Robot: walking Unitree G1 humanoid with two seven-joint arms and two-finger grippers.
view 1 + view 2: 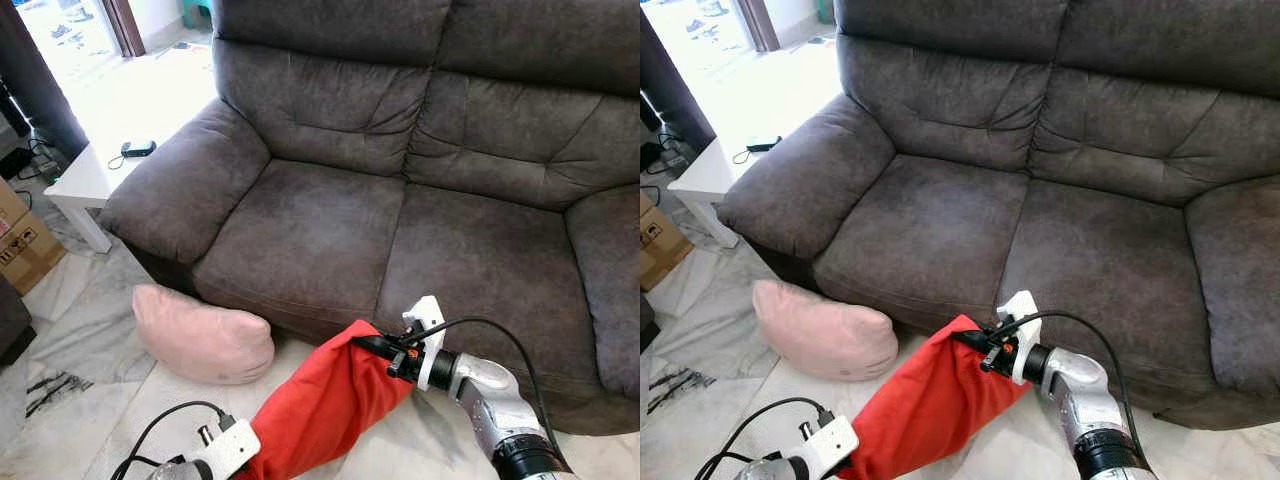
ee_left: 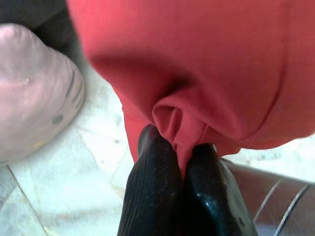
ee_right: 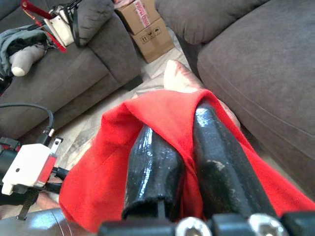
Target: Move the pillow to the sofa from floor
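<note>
We find the red pillow [image 1: 325, 410] held off the floor just in front of the sofa [image 1: 400, 200], below its front seat edge, stretched slantwise between the two grippers. The right gripper [image 1: 372, 347] is clenched on the upper corner of the red pillow; in the right wrist view its two black fingers [image 3: 152, 169] stand with a fold of red cloth pinched between them. The left gripper [image 2: 179, 162] is clenched on the lower end of the same pillow, and the left wrist view shows a pucker of red fabric squeezed between its fingers [image 2: 147, 191]. We note a second, pink pillow [image 1: 200, 335] lying on the marble floor [image 1: 90, 300], just beside the sofa's front corner under its armrest, and near the red pillow without touching it as far as we can tell. Beyond that armrest stands a white low table [image 1: 85, 180] with a small dark object [image 1: 138, 148] on top, which we cannot identify. A cardboard box [image 1: 25, 245] sits on the floor further out from the sofa, past the table. The right wrist view records another grey sofa [image 3: 64, 73] carrying mixed items too cluttered for us to name.
</note>
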